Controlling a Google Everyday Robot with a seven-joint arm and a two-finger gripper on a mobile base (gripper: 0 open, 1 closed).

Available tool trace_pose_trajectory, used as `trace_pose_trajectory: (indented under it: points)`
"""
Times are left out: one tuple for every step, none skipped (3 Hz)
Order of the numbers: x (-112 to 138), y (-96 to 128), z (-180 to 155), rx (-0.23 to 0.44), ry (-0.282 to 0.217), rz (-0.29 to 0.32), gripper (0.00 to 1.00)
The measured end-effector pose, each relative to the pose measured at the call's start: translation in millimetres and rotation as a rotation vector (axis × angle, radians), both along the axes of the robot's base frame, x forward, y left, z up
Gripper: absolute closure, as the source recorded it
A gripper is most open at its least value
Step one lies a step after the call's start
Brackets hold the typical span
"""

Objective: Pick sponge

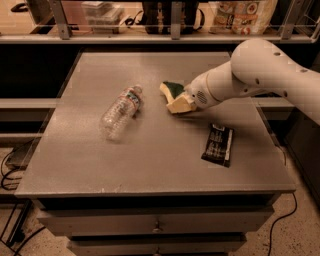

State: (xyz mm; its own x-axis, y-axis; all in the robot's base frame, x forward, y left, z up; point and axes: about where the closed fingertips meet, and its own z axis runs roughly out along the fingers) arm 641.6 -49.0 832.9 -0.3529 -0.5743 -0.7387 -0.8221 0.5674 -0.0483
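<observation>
From where I stand, the one camera looks down across the grey table, and everything is easiest to place from the sponge, which sits toward the far right of the tabletop with its dark green scouring face turned up and a pale yellow foam edge showing on the side nearer the bottle. The white arm reaches in from the right of the sponge, and the gripper is right up against the sponge's near side, its cream-yellow pad touching or all but touching the foam. I judge it is set low and close like that so the soft block can be taken by its sides. Whether the gripper has actually clamped the sponge I cannot tell. The sponge looks slightly tipped, though I cannot say whether it is off the surface. A clear plastic bottle lies on its side well to the left of the sponge, out of the arm's line, its label showing red and white but no words I can read. A flat black snack wrapper lies nearer to me than the sponge and to its right, under the arm, with pale print too fine to make out. Beyond the sponge, a shelf carries a printed bag whose lettering is also unreadable.
</observation>
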Motion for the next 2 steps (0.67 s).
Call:
trace_pose_trajectory:
  points:
    - [0.0,0.0,0.3,0.000,0.000,0.000,1.00]
    - [3.5,-10.2,48.1,0.065,-0.055,0.010,1.00]
